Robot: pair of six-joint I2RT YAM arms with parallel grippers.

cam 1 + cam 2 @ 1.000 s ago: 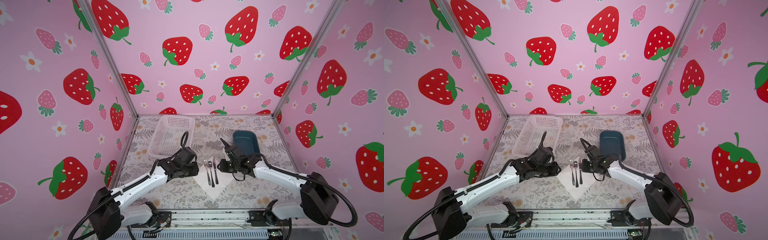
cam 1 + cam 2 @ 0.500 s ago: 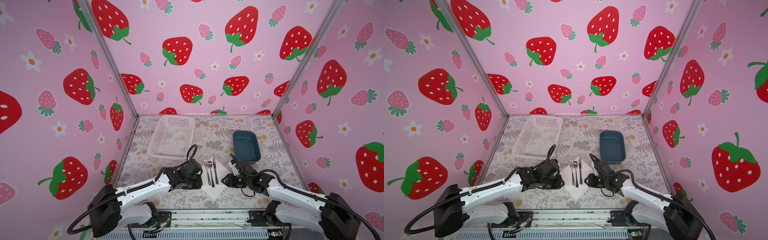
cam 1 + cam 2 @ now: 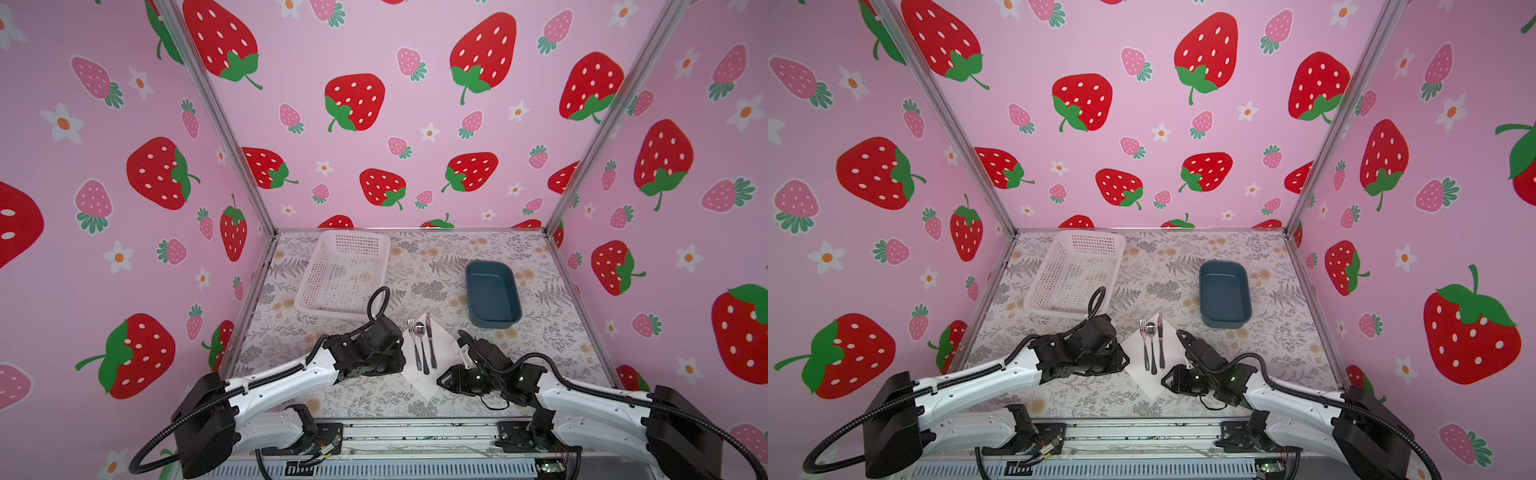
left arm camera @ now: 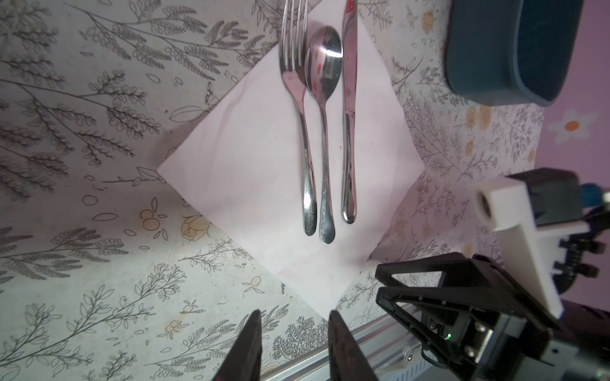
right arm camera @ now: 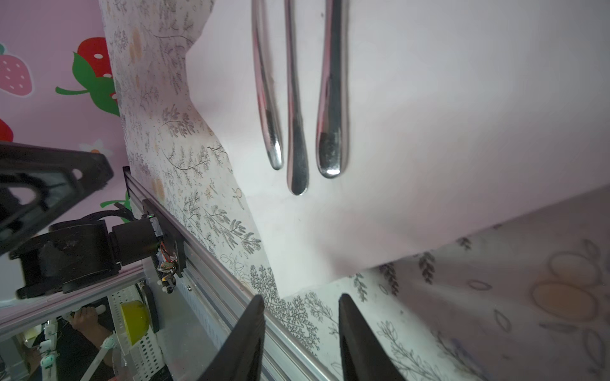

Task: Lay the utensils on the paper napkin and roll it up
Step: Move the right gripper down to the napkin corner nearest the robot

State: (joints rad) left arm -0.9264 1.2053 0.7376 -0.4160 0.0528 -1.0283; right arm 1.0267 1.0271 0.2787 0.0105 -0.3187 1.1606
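Observation:
The paper napkin [image 3: 446, 351] [image 3: 1133, 347] [image 4: 257, 158] [image 5: 429, 132] lies flat as a white diamond near the table's front. On it lie the utensils side by side: fork [image 3: 412, 340] [image 4: 298, 99], spoon [image 3: 421, 347] [image 4: 323, 66] and knife [image 3: 431, 343] [image 4: 348, 99], with only their handles [image 5: 297, 148] in the right wrist view. My left gripper [image 3: 398, 365] [image 3: 1122, 361] [image 4: 293, 313] is open and empty, low at the napkin's near left edge. Facing it at the near right edge, my right gripper [image 3: 440, 380] [image 3: 1165, 380] [image 5: 301, 297] is open too, holding nothing.
A white perforated basket [image 3: 345, 274] [image 3: 1075, 270] stands at the back left. A dark blue tray [image 3: 492, 295] [image 3: 1225, 293] [image 4: 495, 49] sits right of centre, beyond the napkin. The metal front rail [image 3: 415, 432] [image 5: 214, 264] runs just in front of both grippers.
Both grippers came back toward the table's front, down to the napkin's near corner. The right one left the knife's side near the tray. Both jaws have spread a little wider.

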